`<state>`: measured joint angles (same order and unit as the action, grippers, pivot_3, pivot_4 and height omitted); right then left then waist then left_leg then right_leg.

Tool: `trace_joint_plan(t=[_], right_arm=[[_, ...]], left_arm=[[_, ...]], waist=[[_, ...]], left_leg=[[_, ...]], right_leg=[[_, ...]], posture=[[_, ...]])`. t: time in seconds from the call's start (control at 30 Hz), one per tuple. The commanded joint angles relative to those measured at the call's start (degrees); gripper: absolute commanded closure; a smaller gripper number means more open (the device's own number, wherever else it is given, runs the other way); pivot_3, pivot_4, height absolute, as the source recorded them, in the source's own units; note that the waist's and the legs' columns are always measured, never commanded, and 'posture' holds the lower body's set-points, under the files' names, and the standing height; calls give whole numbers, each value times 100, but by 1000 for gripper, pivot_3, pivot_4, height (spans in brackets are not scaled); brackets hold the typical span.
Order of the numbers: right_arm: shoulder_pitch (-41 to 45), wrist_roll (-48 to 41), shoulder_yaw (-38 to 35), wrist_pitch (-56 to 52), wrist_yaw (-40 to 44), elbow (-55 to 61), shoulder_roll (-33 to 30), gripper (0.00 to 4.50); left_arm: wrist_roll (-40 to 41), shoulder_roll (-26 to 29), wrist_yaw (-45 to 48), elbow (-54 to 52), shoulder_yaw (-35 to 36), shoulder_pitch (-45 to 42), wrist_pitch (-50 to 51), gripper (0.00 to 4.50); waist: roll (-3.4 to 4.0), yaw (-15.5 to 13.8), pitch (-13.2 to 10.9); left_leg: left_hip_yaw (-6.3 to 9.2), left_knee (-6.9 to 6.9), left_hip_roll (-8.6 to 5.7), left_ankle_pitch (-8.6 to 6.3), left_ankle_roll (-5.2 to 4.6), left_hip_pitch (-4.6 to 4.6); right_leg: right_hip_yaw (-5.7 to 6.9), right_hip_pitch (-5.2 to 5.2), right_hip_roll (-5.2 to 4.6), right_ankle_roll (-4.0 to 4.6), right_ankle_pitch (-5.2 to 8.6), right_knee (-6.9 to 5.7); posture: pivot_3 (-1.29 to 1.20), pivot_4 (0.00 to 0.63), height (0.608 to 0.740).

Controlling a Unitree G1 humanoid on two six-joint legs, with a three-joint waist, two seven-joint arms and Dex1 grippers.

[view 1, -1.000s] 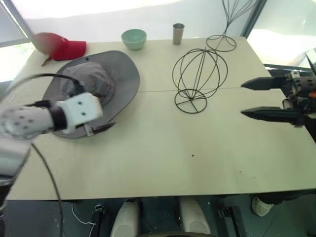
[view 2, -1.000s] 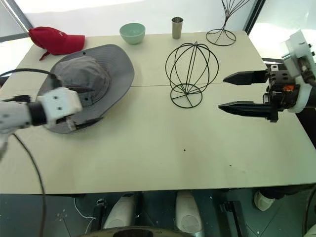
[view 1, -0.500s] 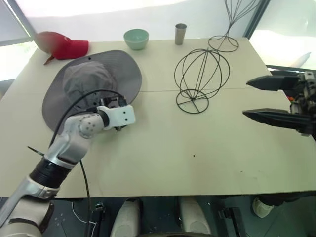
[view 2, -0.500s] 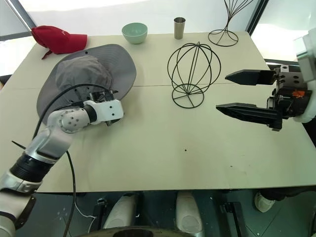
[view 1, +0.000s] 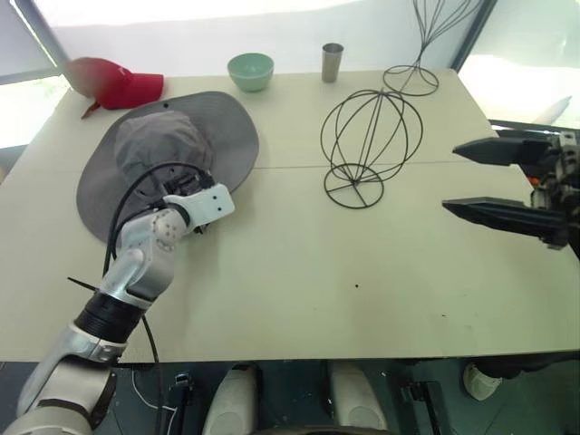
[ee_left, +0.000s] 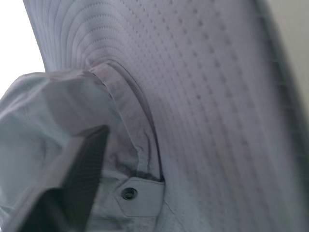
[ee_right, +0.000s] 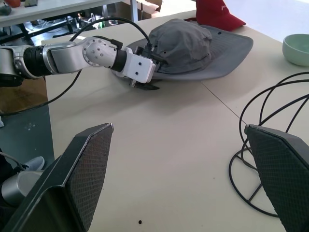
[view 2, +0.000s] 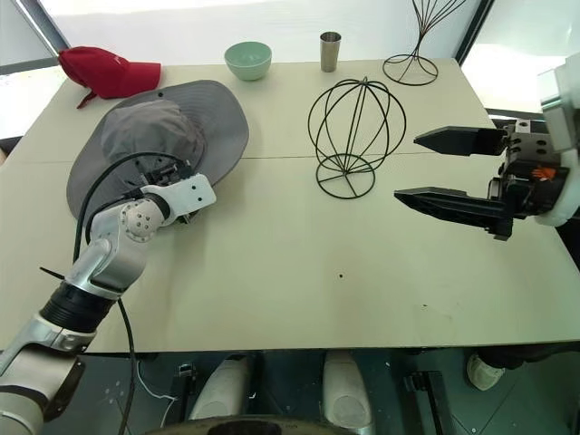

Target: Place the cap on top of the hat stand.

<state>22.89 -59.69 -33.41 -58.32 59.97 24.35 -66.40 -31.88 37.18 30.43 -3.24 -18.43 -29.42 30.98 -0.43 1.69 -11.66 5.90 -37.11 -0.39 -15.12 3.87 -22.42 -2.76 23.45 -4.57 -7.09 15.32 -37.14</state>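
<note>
The left hand (ee_right: pixel 145 86) is down at the near edge of the cap (view 1: pixel 172 149), with 1 finger under the brim and the other up by the soft top part. I cannot tell if the fingers have squeezed the brim or not. In the left wrist view, 1 black finger (ee_left: pixel 72 179) sits right next to the soft top of the cap, close to a small round metal hole in the cloth. The cap is big, grey and floppy, and it lies flat on the left side of the tabletop (view 1: pixel 299 272). The right hand (view 2: pixel 453 168) hangs in the air over the right side of the tabletop, with its 2 black fingers spread wide apart and nothing between them. The hat stand (view 1: pixel 370 145), a round ball of thin black wire on a wire ring, stands upright between the cap and the right hand, well apart from the cap. Behind the cap, at the far left corner, lies a red cap (view 2: pixel 107 71). A green bowl (view 1: pixel 250 71) and a small metal cup (view 1: pixel 333 62) sit near the far edge. A taller wire stand (view 1: pixel 419 54) is at the far right corner.
</note>
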Motion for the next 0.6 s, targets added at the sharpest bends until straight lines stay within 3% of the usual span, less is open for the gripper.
trace_joint_plan(t=[0.03,0.23,0.47,0.6], right_arm=[[103,44,26,205,-9,-38,-157,0],[124,148,118,296,-37,-214,-237,0],[206,358,141,450,-172,-440,-330,0],[209,508,114,588,-130,-567,-386,0]], left_arm=[[-30,1,-66,-127,235,22,62,2167],[19,83,-162,39,429,-46,-71,4263],[49,250,-451,625,640,-827,-864,4291],[144,241,-576,1115,603,-1772,-1684,4291]], waist=[[0,1,0],[0,-27,0],[-2,-109,-1],[-5,-124,-2]], left_leg=[[0,0,0,0,0,0],[0,0,0,0,0,0],[2,-3,0,0,0,-2],[2,-4,-4,0,1,-6]], right_leg=[[0,0,0,0,0,0],[0,1,0,0,0,0],[2,0,0,0,0,1],[3,-1,-4,-4,-2,3]], posture=[[0,150,740],[0,150,740],[0,150,740],[0,150,740]])
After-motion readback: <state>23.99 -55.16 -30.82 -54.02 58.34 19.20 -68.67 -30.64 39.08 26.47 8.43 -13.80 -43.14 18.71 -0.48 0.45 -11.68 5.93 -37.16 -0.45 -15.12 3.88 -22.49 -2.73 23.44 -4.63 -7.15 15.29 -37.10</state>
